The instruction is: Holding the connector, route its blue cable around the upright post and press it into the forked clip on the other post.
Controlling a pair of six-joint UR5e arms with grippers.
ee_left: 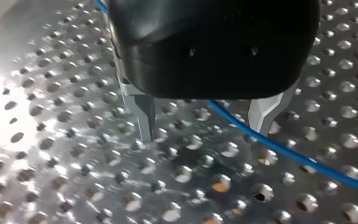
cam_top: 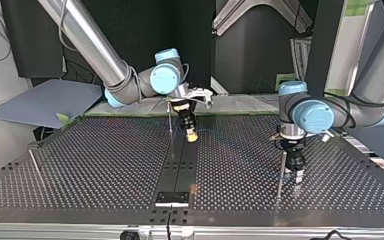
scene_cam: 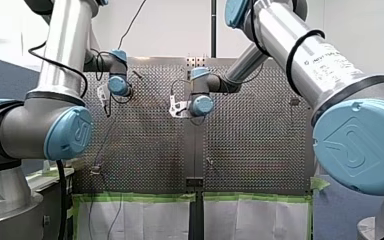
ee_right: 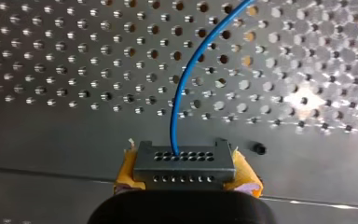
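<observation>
Right gripper [ee_right: 185, 182]: you had it clamped on the connector [ee_right: 184, 163], yellow pads [ee_right: 249, 184] on either side.
Blue cable [ee_right: 179, 93]: it ran from the connector out over the perforated table [ee_right: 51, 70].
Left gripper [ee_left: 204, 133]: your metal fingers [ee_left: 144, 116] stood apart, gripping nothing, with the cable passing between them just above the table.
Post [cam_top: 281, 172]: it stood just beside your left gripper in the top view.

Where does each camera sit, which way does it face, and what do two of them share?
Front view: behind my left arm and my right arm, over the perforated table.
Top view: across the table, facing both arms.
Left wrist view: along my left pincer, open over the blue cable.
Right wrist view: along my right pincer, shut on the connector.
Both wrist views share the cable.
</observation>
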